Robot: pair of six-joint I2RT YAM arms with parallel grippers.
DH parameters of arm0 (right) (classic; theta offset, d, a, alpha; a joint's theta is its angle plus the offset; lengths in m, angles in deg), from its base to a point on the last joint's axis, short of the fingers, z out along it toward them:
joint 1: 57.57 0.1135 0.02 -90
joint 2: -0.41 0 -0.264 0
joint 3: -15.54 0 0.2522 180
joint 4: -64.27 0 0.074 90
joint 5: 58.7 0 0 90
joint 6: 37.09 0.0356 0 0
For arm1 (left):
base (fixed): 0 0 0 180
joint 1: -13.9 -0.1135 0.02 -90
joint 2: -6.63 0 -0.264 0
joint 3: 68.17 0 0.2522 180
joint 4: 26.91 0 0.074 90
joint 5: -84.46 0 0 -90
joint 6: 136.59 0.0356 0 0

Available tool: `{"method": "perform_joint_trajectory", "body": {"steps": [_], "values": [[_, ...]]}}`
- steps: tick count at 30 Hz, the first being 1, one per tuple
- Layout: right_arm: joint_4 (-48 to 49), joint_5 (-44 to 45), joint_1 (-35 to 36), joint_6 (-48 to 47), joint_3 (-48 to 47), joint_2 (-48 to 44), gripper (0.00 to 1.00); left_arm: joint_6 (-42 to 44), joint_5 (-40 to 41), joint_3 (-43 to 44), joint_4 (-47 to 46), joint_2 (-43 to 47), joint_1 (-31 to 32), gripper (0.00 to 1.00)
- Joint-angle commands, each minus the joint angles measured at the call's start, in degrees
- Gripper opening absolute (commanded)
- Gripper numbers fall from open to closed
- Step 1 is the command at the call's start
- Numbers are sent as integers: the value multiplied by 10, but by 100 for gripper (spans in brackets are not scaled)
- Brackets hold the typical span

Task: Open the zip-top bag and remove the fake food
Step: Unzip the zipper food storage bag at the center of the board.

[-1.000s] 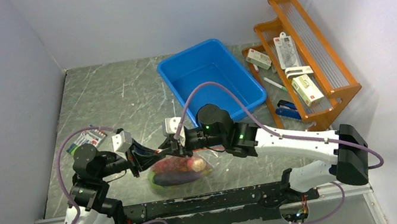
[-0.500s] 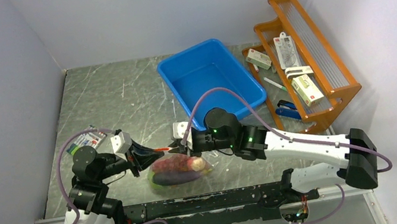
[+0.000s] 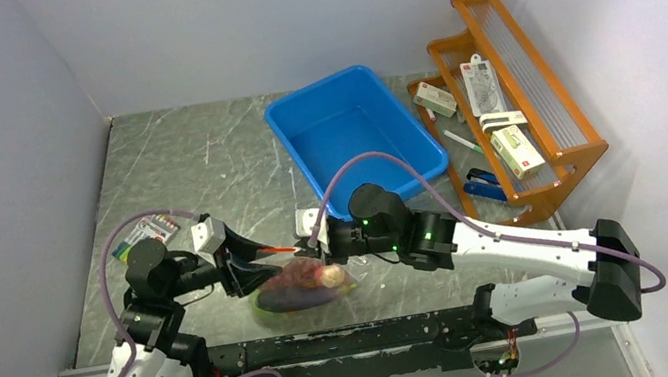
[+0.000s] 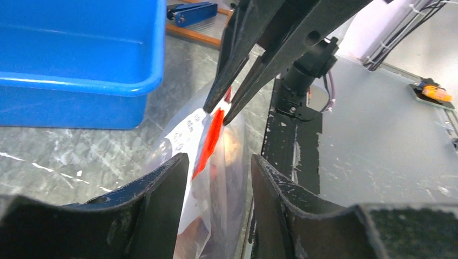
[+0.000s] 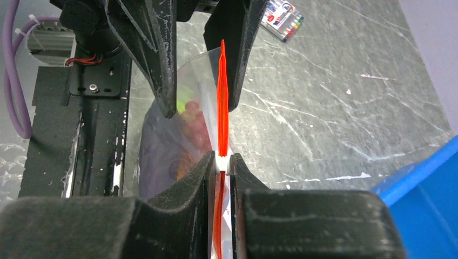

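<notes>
Bag (image 3: 305, 286): lying on the counter (image 3: 204, 158) close to the near edge, between the two arms, just beyond the black base rail (image 3: 354, 342) and short of the blue bin (image 3: 352, 135). Its mouth is lifted, and the red zip strip (image 5: 222, 102) stands on edge, running arm to arm.

Food (image 3: 297, 285) all inside: a purple piece lowest, with pink-red and beige above it. Nothing is out yet.

Right tool (image 5: 222, 163): pressed together partway along the strip, with a small white bit caught between the tips. This grip probably keeps the strip taut and upright so the other arm can work along it.

Left tool (image 4: 219, 161): spread, one finger on each side of the strip and the clear film, gripping nothing. The strip sits nearer one finger. My guess is that it is lined up to take a fresh bite, on a single lip or further along the seal.

In the right wrist view the white bit interrupts the red strip, which is wider beyond it, so the mouth looks partly unzipped. The opening step is under way.

Counter: grey, marbled, heavily scratched. A marker pack (image 3: 140, 237) lies by the left arm, well apart from the bag. A wooden rack (image 3: 518, 98) with small boxes stands to the right of the bin.

Room: plain pale walls (image 3: 282, 14) on three sides.
</notes>
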Motion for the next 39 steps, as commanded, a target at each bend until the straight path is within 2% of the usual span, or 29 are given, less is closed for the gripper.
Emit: {"method": "perform_joint_trajectory", "body": {"steps": [1, 5, 8, 12, 16, 19, 29, 39], "values": [[-17, -20, 0, 2, -34, 29, 6, -11, -48, -2, -45, -12, 2, 58], [-9, -38, -1, 10, -38, 39, 6, -23, -48, -17, -85, -20, 2, 58], [-1, -33, -1, 8, -31, 38, 6, -9, -43, -7, -61, -31, 2, 53], [-3, -23, -1, 5, -30, 35, 6, 1, -17, -4, -47, -20, 2, 37], [-19, -5, -1, 1, -32, 31, 6, 23, 27, 5, -12, -3, 2, 15], [-25, 11, -1, 0, -26, 26, 7, 33, 59, 12, 11, 7, 2, 7], [-124, 74, -1, 1, -32, 8, 9, 47, 144, 24, 49, 36, 2, 7], [-185, 131, -2, 4, 0, -33, 10, 48, 287, 35, 91, 85, 2, 7]]}}
